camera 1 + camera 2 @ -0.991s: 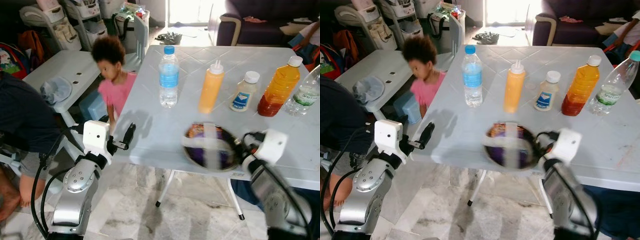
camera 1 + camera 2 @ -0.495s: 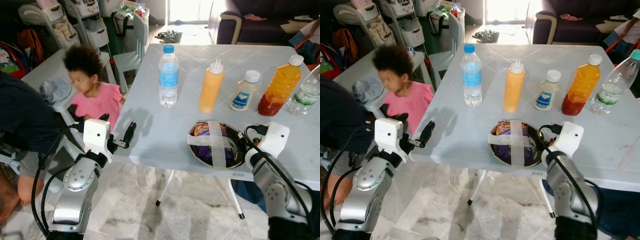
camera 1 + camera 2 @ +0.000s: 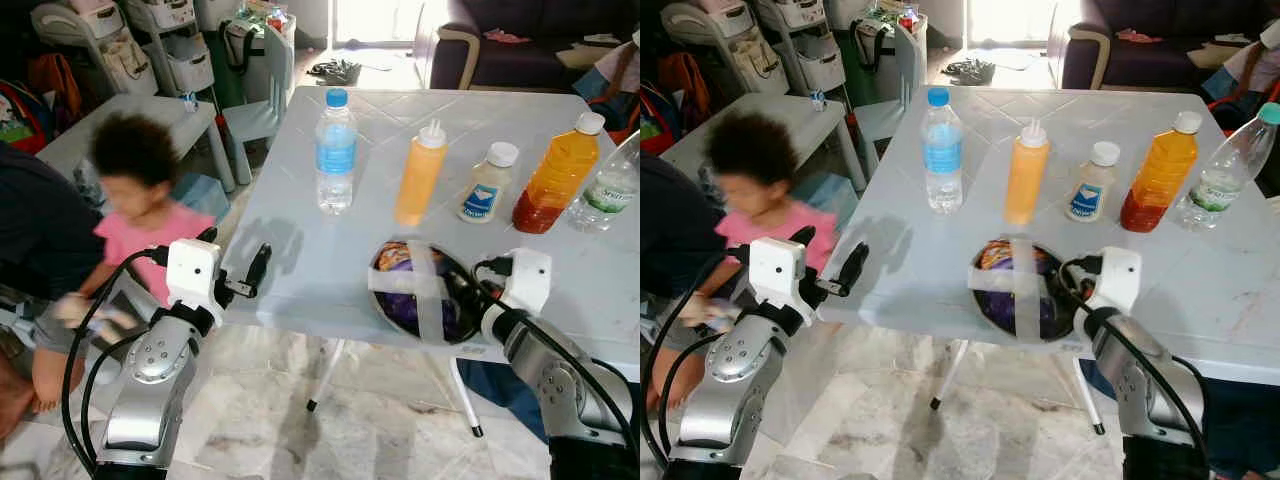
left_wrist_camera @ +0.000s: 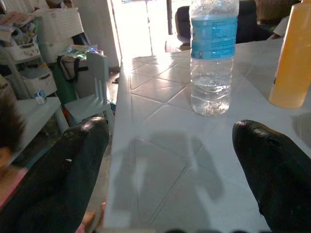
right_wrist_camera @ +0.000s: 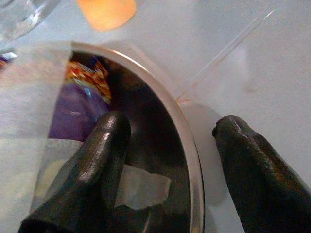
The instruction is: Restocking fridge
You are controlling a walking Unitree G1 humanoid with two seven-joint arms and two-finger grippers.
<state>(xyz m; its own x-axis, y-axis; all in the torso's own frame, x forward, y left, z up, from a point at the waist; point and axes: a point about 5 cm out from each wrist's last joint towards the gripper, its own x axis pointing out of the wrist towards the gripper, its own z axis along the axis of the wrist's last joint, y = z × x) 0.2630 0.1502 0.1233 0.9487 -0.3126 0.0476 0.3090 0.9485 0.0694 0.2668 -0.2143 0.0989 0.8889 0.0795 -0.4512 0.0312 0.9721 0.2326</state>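
Right gripper (image 5: 170, 160) stood open, fingers straddling near rim of round metal bowl with taped purple packet (image 3: 420, 292). Left gripper (image 4: 170, 160) open, empty, at desk (image 3: 320, 260) corner, farther off.

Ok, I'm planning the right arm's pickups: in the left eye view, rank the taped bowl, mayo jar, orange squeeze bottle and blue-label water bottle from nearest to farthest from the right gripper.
1. Taped bowl: its rim sits between the right gripper's fingers.
2. Mayo jar: straight behind the bowl.
3. Orange squeeze bottle: left of the jar.
4. Blue-label water bottle: farthest left.
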